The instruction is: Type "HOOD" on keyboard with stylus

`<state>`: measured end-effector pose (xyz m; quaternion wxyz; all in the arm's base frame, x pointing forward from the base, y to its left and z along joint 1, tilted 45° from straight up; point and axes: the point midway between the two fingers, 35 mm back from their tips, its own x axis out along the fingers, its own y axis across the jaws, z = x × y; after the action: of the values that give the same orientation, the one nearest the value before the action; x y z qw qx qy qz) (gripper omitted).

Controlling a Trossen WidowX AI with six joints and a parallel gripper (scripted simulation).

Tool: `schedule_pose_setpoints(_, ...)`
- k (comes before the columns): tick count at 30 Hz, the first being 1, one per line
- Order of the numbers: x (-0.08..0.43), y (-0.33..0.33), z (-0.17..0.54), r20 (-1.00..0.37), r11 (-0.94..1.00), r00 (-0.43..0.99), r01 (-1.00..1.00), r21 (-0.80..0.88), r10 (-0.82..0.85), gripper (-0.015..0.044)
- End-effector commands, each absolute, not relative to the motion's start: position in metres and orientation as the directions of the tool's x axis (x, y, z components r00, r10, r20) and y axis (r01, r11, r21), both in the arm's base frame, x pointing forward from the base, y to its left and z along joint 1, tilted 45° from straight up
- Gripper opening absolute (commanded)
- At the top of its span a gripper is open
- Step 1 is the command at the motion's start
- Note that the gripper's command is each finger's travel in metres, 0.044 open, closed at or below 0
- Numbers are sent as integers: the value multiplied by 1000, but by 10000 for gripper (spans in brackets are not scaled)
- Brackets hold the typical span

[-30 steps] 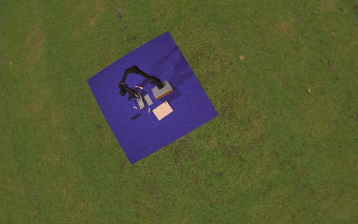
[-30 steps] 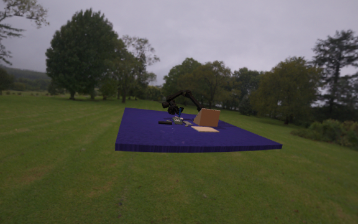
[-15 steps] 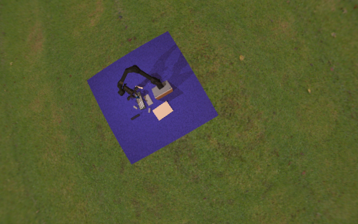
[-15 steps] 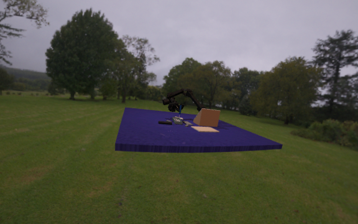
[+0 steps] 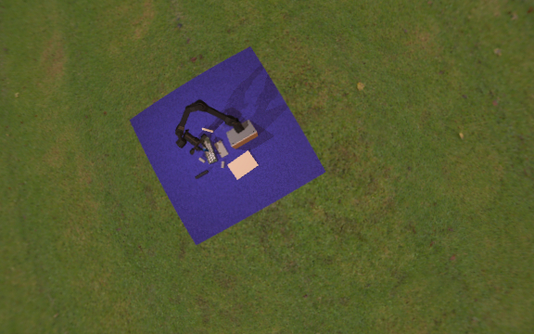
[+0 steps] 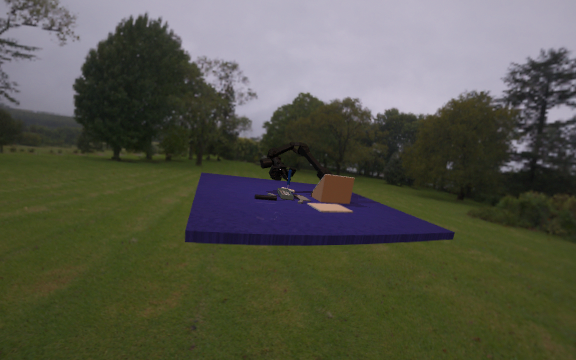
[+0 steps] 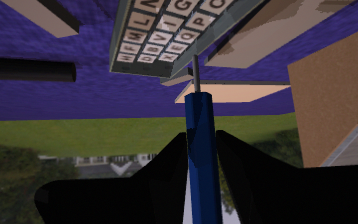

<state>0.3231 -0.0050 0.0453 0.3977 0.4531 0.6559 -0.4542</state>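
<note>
My gripper (image 7: pixel 201 137) is shut on the blue stylus (image 7: pixel 200 112) (image 6: pixel 289 177), whose thin grey tip points away from the fingers. In the wrist view the tip overlaps the side edge of the keyboard (image 7: pixel 141 69) (image 5: pixel 210 156) (image 6: pixel 285 194), close to the lettered keys. In the exterior view the stylus stands nearly upright over the keyboard. Whether the tip touches it I cannot tell. Rows with D, B, V, I, G and with X, E, Q, P, C show in the wrist view. The keyboard's far part is out of that view, and the arm partly covers it in the top view.
A grey flat block (image 5: pixel 221 148) (image 7: pixel 265 40) lies beside the keyboard. A black bar (image 5: pixel 201 174) (image 6: pixel 265 197) (image 7: pixel 27 70), a peach panel (image 5: pixel 243 165) (image 6: pixel 330 207) (image 7: pixel 237 92) and small pale blocks lie around it. The arm stands by an orange-sided box (image 6: pixel 337 190) (image 7: pixel 330 85).
</note>
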Motion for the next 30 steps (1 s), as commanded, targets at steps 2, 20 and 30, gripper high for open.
schedule_pose_setpoints(2,341,29,17,-931,183,-274,955,-234,240,0)
schedule_pose_setpoints(20,349,35,-15,-931,183,-274,955,-233,242,0)
schedule_pose_setpoints(30,350,33,-17,-931,183,-274,955,-233,242,81)
